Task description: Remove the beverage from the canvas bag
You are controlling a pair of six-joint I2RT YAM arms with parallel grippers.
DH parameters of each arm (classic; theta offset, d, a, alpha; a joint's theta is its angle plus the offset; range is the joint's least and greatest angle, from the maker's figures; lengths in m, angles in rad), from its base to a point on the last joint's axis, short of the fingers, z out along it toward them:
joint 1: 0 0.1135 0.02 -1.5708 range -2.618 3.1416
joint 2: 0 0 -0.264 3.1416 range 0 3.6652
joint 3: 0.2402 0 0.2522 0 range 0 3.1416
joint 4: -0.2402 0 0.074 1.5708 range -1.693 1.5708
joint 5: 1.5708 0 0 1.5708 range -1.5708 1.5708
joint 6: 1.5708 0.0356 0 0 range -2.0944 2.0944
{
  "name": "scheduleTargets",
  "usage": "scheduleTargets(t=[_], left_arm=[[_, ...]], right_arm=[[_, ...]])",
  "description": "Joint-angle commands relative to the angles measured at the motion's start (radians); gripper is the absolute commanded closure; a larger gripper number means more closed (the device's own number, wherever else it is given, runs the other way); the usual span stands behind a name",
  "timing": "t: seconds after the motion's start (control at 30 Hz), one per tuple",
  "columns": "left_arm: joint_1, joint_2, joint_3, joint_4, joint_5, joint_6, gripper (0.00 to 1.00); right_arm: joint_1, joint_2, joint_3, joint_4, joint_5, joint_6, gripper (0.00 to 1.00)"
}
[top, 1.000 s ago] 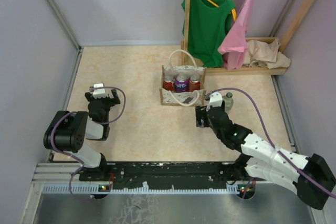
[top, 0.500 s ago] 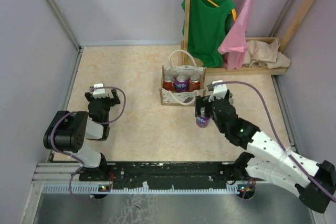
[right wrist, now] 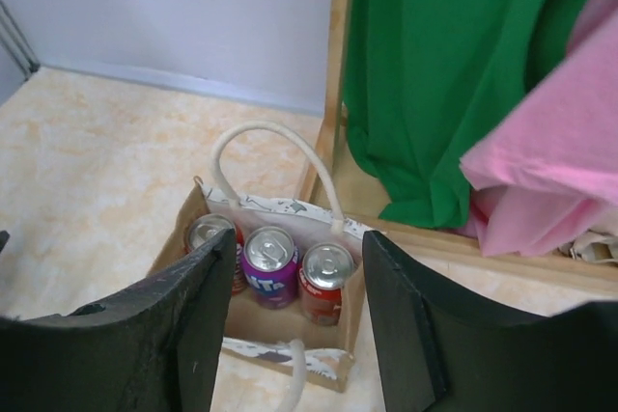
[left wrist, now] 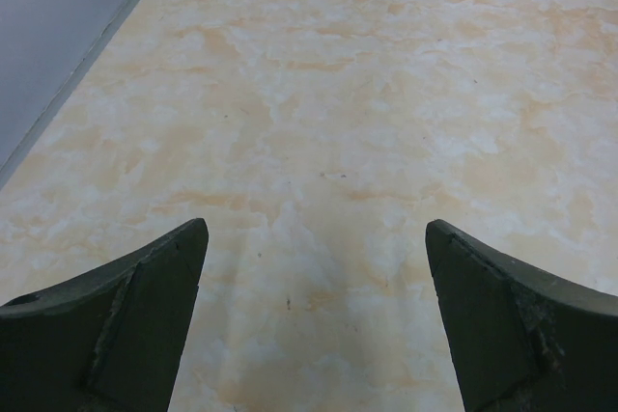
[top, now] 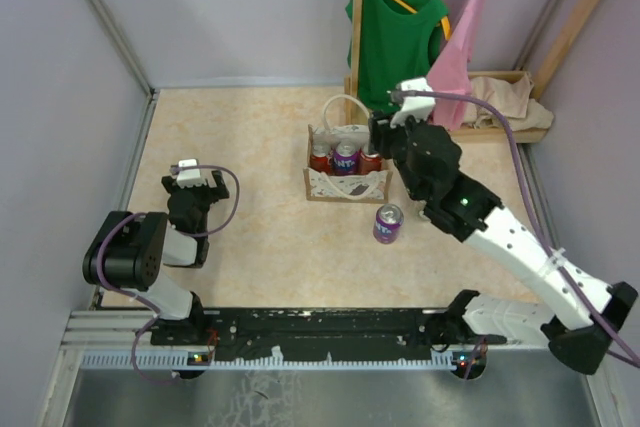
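Note:
The beige canvas bag (top: pixel 345 184) with white loop handles stands mid-table, also in the right wrist view (right wrist: pixel 198 214). It holds three upright cans: a red one (right wrist: pixel 208 235) partly hidden behind my finger, a purple one (right wrist: pixel 269 262) and a red one (right wrist: pixel 325 277). Another purple can (top: pixel 388 224) stands on the table in front of the bag's right side. My right gripper (top: pixel 380 134) is open and empty, above the bag's right rear. My left gripper (top: pixel 189 190) is open and empty, low over bare table at the left.
A wooden rack (top: pixel 450 132) behind the bag carries a green shirt (top: pixel 400 37) and a pink garment (top: pixel 455 57); a tan cloth (top: pixel 510 102) lies on its base. Grey walls enclose the table.
My right gripper let go of the purple can on the table in front of the bag, then rose and moved back over the bag. The left arm has not moved.

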Motion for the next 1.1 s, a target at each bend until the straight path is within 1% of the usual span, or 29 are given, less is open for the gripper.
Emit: scheduleTargets(t=[0.0, 0.1, 0.27, 0.4, 0.53, 0.77, 0.83, 0.93, 1.07], left_arm=[[-0.002, 0.006, -0.006, 0.018, -0.004, 0.005, 0.0], [-0.001, 0.007, -0.006, 0.018, -0.004, 0.005, 0.0], [-0.001, 0.006, -0.006, 0.018, -0.004, 0.005, 0.0], [-0.002, 0.006, -0.006, 0.018, -0.004, 0.005, 0.0], [-0.001, 0.006, -0.006, 0.018, -0.004, 0.006, 0.0], [-0.002, 0.007, -0.006, 0.018, -0.004, 0.005, 0.0], [-0.002, 0.006, -0.006, 0.018, -0.004, 0.005, 0.0], [-0.001, 0.006, -0.006, 0.018, -0.003, 0.005, 0.0], [-0.001, 0.007, -0.006, 0.018, -0.003, 0.005, 0.0]], right_arm=[[-0.055, 0.165, 0.149, -0.052, -0.091, -0.039, 0.46], [-0.114, 0.279, 0.211, -0.119, -0.226, 0.008, 0.47], [-0.217, 0.41, 0.296, -0.225, -0.423, 0.074, 0.47], [-0.261, 0.478, 0.317, -0.273, -0.527, 0.092, 0.43], [-0.27, 0.519, 0.313, -0.289, -0.541, 0.083, 0.39], [-0.294, 0.597, 0.317, -0.317, -0.573, 0.078, 0.37], [-0.299, 0.614, 0.317, -0.327, -0.568, 0.076, 0.33], [-0.306, 0.626, 0.303, -0.337, -0.527, 0.076, 0.24], [-0.314, 0.623, 0.274, -0.342, -0.473, 0.077, 0.18]])
